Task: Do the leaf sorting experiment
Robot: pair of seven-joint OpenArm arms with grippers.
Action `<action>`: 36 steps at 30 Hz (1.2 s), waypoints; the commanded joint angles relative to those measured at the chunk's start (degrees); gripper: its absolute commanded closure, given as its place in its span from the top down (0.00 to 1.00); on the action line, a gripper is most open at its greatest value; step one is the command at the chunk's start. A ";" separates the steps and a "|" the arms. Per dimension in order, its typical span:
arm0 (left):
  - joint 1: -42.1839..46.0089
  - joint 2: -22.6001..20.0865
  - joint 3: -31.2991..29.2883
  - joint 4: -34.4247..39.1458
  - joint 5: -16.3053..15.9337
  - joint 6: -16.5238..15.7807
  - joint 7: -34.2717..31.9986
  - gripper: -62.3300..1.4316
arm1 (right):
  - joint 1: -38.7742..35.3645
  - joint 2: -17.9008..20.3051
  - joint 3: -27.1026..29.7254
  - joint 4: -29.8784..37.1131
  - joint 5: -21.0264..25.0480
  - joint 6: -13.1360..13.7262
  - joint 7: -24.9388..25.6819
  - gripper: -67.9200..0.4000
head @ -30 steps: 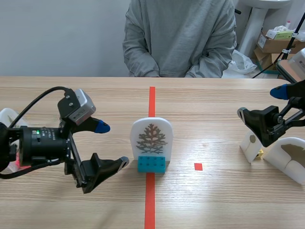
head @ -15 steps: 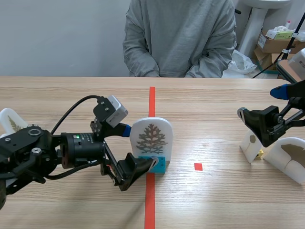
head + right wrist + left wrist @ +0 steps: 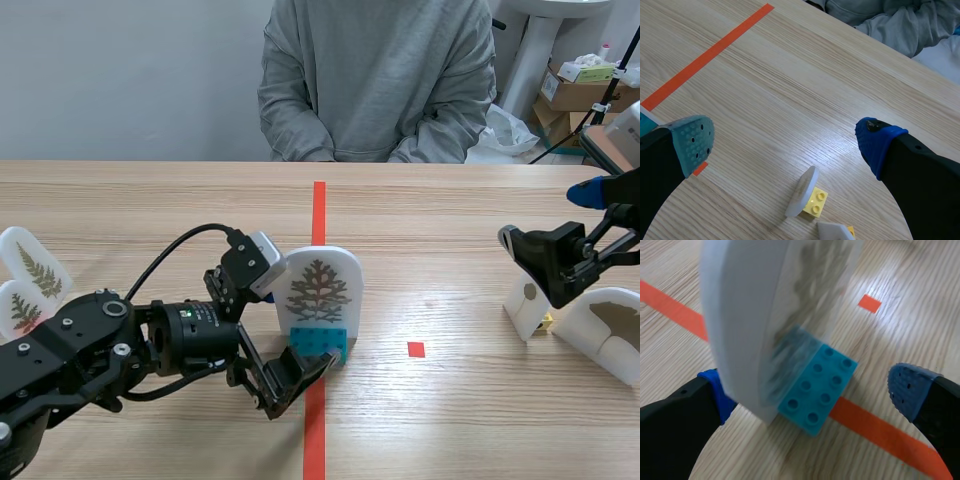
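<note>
Straddling the leaf card (image 3: 318, 288) w/ our left gripper (image 3: 812, 390), fingers spread, not pinching; our right gripper (image 3: 784, 142) is hanging wide open.

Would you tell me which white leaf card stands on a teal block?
The upright card on the centre tape line, between the left arm's open jaws; the small card at the right has a yellow block.

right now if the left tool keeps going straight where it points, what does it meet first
The white leaf card on its teal brick: it stands between the open fingers of the left tool, so its edge likely comes first.
</note>
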 commanded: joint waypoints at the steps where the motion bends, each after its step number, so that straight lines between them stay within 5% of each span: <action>1: -0.46 -0.17 -0.15 0.83 -0.76 0.31 -0.83 0.76 | 0.37 0.90 0.94 1.03 0.68 -0.33 0.63 0.85; 5: -0.46 -0.17 -0.15 0.83 -1.05 2.47 -1.40 0.46 | 0.37 0.90 0.94 1.03 0.68 -0.33 0.63 0.85; 13: -0.46 -0.17 -0.15 0.83 -1.22 2.71 -2.16 0.09 | 0.37 0.90 0.94 1.03 0.68 -0.33 0.63 0.85; 25: -0.44 -0.17 -0.15 0.92 -1.73 2.64 -2.14 0.09 | 0.37 0.90 0.94 1.03 0.68 -0.33 0.63 0.85; 36: 1.77 -3.87 -2.08 13.25 -10.21 0.90 3.28 0.09 | 0.37 0.90 0.94 1.03 0.68 -0.33 0.63 0.85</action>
